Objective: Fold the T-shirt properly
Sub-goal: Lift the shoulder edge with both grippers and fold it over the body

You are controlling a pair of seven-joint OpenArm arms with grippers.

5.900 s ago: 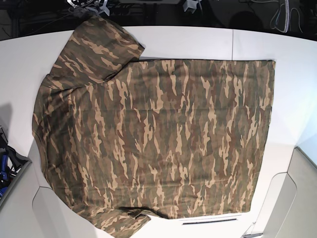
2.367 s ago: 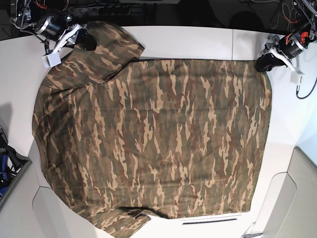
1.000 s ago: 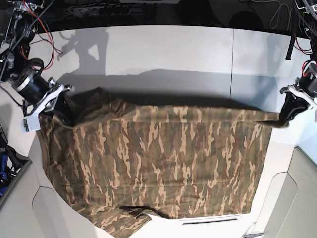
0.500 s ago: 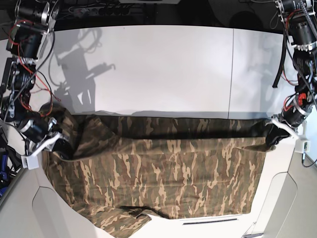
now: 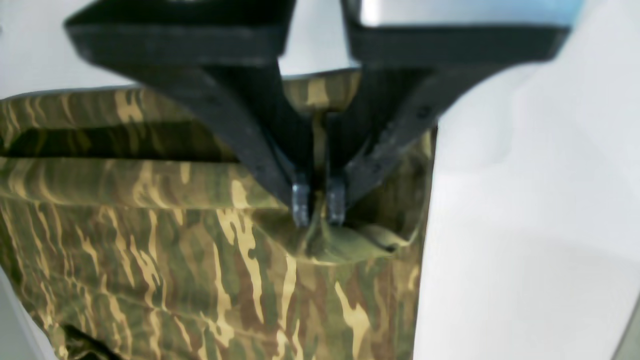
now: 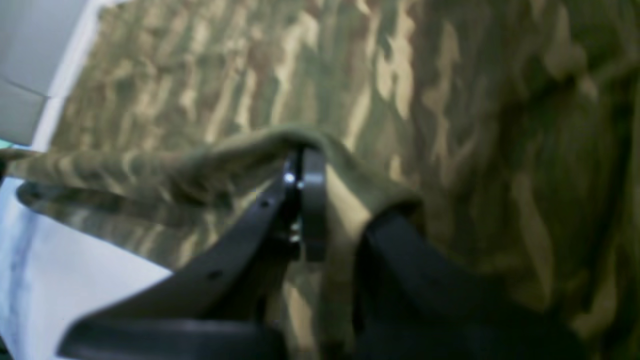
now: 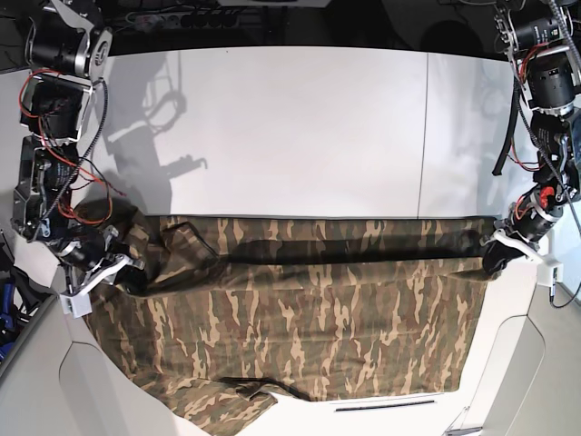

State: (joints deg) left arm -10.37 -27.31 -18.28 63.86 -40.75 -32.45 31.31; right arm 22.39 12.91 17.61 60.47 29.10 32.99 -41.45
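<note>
The left gripper (image 5: 319,206), with black angled fingers ending in small grey tips, is pinched nearly closed on a bunched corner of the large short-sleeved T-shirt in olive, brown and tan camouflage cloth (image 5: 200,270); a thin ridge of fabric stands between the two tips, and a small puckered lump of cloth sits just below them. In the base view this gripper (image 7: 495,259) sits at the shirt's right edge, holding the hem corner just above the lower layer.

The right gripper (image 6: 305,200) has its black fingers pressed together on a fold of the same shirt, the cloth draping over the fingertips like a tent and running off to the left as a raised ridge. In the base view that gripper (image 7: 113,272) holds the shoulder end at the shirt's left side, where the fabric is crumpled into a dark bunch.

Between the two grippers the T-shirt (image 7: 309,318) is doubled over: its far edge is carried forward as a long straight band across the width, lying over the rest of the body. The shirt occupies the near half of the white table (image 7: 290,127), with one sleeve wrinkled at the front edge.
</note>
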